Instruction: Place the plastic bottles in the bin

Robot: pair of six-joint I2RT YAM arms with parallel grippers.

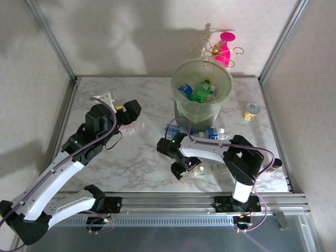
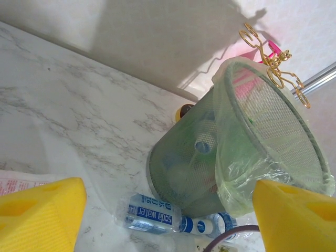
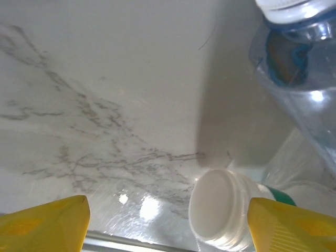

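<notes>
Plastic bottles [image 1: 201, 90], clear and green, are partly gathered in the bag-lined translucent round bin [image 1: 184, 116], while a white-capped clear bottle [image 3: 218, 215] on the marbled table [image 3: 105, 79] lies, apparently untouched, beside one finger of the wide-open right gripper [image 3: 168, 220], and the left gripper [image 2: 168, 215] is held open and empty.
</notes>
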